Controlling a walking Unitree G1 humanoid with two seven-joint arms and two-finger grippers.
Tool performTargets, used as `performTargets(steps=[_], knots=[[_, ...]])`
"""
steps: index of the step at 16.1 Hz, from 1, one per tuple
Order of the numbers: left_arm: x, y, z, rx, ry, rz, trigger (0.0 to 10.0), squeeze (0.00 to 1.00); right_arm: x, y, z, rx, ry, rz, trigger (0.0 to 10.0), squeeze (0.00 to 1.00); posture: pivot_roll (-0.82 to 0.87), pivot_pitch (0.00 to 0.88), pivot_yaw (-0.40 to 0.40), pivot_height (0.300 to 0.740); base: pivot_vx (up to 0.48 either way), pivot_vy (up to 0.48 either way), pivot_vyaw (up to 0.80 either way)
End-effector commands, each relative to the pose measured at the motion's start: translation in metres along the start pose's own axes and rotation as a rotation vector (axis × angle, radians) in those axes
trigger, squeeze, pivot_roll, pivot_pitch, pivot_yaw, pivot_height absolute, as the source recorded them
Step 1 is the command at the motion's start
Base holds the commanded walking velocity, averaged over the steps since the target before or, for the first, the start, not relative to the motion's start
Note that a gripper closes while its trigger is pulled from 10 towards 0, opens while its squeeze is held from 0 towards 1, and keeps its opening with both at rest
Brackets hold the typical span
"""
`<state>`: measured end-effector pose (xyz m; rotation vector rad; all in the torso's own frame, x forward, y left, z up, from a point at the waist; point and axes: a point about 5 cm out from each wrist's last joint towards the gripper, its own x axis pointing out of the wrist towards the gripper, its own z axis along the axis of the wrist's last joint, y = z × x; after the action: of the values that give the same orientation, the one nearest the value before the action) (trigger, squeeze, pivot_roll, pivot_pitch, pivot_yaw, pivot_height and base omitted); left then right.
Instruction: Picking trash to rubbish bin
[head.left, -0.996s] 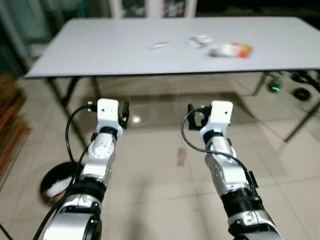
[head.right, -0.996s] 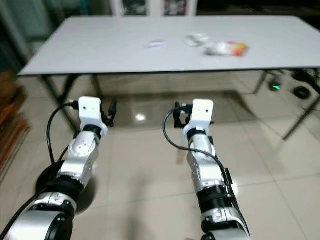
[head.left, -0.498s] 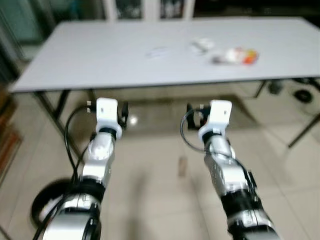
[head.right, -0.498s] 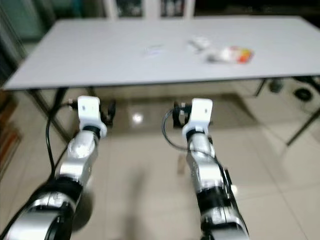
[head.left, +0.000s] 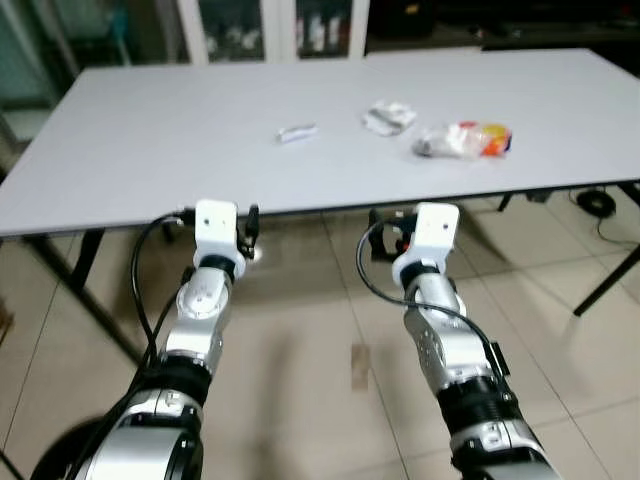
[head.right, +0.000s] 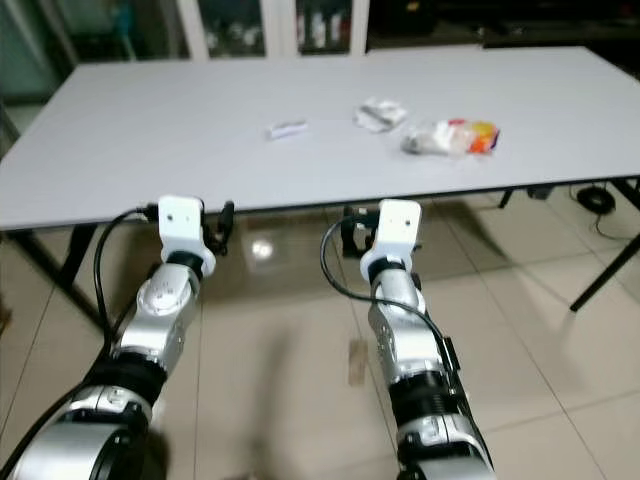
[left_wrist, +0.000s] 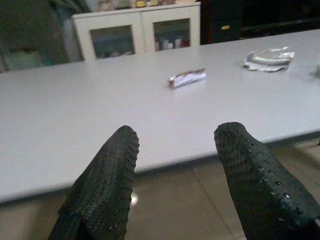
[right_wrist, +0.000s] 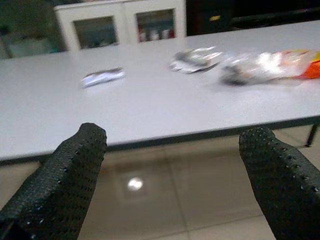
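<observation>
Left eye view: on the grey rectangular table (head.left: 150, 150), a small silver wrapper (head.left: 297, 132) lies at 12 o'clock, a crumpled clear-and-orange plastic bag (head.left: 463, 140) at 1 o'clock. Left gripper (left_wrist: 175, 150) and right gripper (right_wrist: 172, 150) hover before the table edge, both with fingers spread and empty.

Table (head.right: 150, 150): we see a grey top on dark legs.
Trash: small wrapper (head.right: 287, 129), crumpled wrapper (head.right: 380, 114), clear bag with orange end (head.right: 450, 137).
Arms: left gripper (head.right: 222, 228), right gripper (head.right: 350, 232) before table edge.

Three bits of trash lie on the tabletop (head.left: 150, 130): a small wrapper (head.left: 297, 132) on the left, a crumpled wrapper (head.left: 389, 117) farther right, a snack bag (head.left: 463, 140) rightmost. A cabinet (head.left: 265, 30) stands behind.
</observation>
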<state>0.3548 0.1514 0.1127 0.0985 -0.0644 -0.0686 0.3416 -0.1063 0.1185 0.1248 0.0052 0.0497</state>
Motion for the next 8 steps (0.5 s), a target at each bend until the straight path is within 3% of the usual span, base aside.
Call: performTargets(steps=[1, 8], knots=[[0.0024, -0.0139, 0.0040, -0.010, -0.013, -0.036, 10.0, 0.00, 0.0005, -0.0152, -0.0003, -0.001, 0.011, -0.043, 10.0, 0.00, -0.01, 0.000, 0.004, 0.740, 0.480, 0.000, -0.80], [0.0035, -0.0138, 0.0059, -0.008, -0.018, -0.043, 10.0, 0.00, -0.0003, -0.0168, 0.0009, -0.005, -0.004, -0.063, 10.0, 0.00, -0.01, 0.001, 0.007, 0.740, 0.480, 0.000, 0.00]])
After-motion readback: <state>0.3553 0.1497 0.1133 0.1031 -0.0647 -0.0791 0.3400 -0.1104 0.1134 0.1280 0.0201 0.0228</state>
